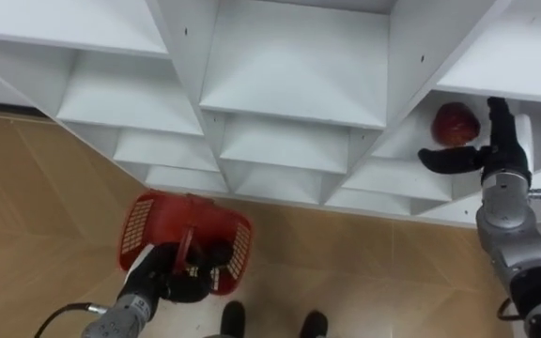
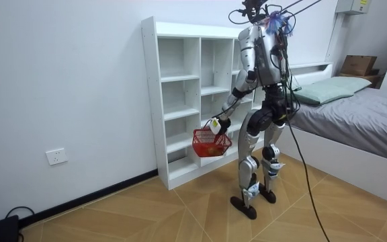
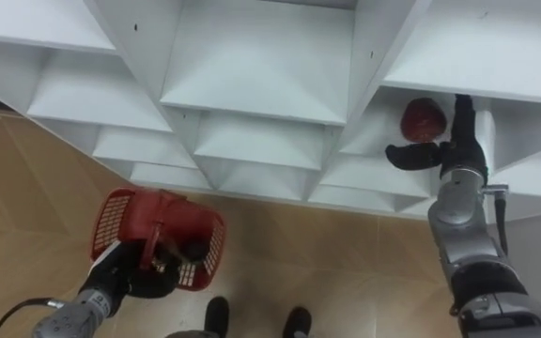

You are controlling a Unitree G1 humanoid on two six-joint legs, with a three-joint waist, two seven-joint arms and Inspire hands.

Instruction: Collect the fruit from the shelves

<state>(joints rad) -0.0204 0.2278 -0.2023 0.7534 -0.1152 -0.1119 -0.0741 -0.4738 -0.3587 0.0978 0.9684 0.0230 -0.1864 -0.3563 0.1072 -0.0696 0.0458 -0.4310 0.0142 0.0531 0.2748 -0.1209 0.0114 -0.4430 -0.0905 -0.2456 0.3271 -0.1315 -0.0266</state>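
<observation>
A dark red apple [image 1: 455, 123] [image 3: 422, 119] lies on a shelf in the right column of the white closet [image 1: 294, 84]. My right hand [image 1: 492, 150] [image 3: 451, 148] is inside that compartment, open, fingers raised beside the apple and thumb stretched out below it, apart from the fruit. Low on the left, my left hand [image 1: 186, 275] [image 3: 144, 272] is shut on the handle of a red mesh basket [image 1: 139, 230] [image 3: 111, 221], which hangs above the floor. In the room view I stand facing the closet [image 2: 180, 101], with the basket [image 2: 211, 143] at knee height and something yellowish in it.
The closet's other compartments in view look empty. Wooden floor [image 1: 45, 207] spreads below and to the left. In the room view a bed [image 2: 355, 114] stands behind me on the room view's right, and a wall socket [image 2: 56, 156] is low on the wall.
</observation>
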